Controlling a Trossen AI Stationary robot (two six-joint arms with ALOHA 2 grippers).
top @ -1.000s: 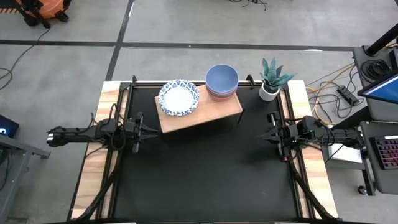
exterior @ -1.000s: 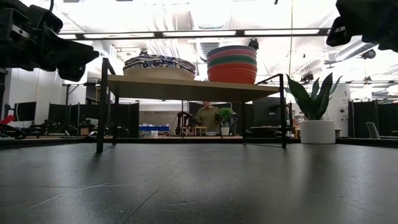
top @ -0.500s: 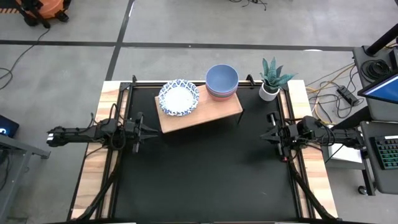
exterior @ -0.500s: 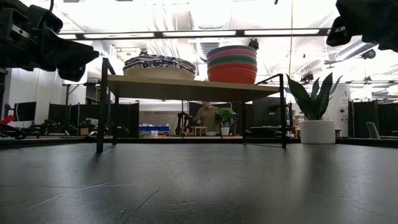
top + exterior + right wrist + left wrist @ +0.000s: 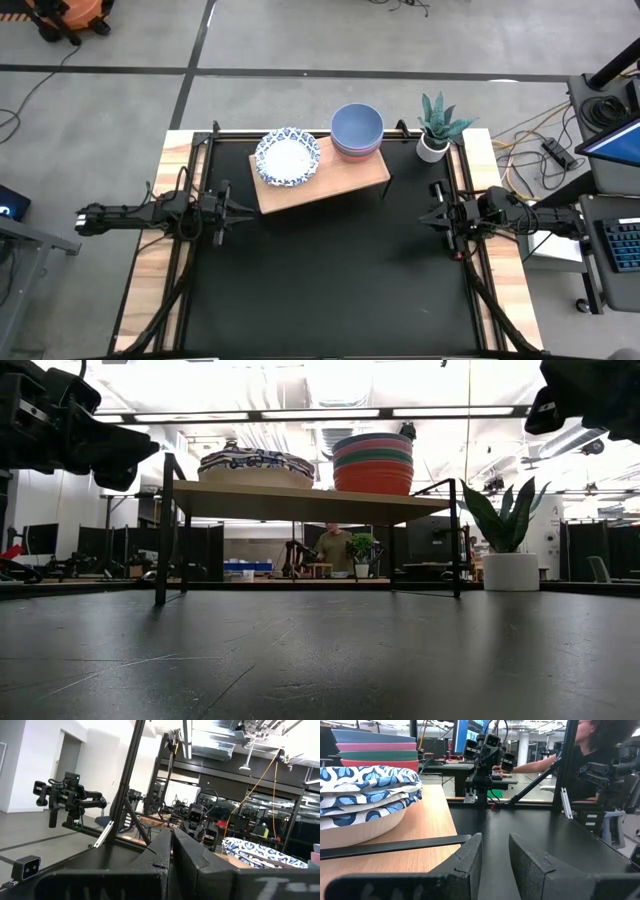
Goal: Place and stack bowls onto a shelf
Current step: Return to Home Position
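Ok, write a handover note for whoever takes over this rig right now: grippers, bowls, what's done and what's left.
Left gripper: open, empty, parked at the table's left edge.
Right gripper: shut, empty, parked at the right edge.
Shelf: white-and-blue bowls stacked at the end nearer the left arm; coloured stack (red at the bottom, then green, pink, blue-grey) at the other end.
Done: every bowl in view sits on the shelf, in two stacks.
Left: no bowl shows off the shelf; both arms look to be at home, so probably nothing.
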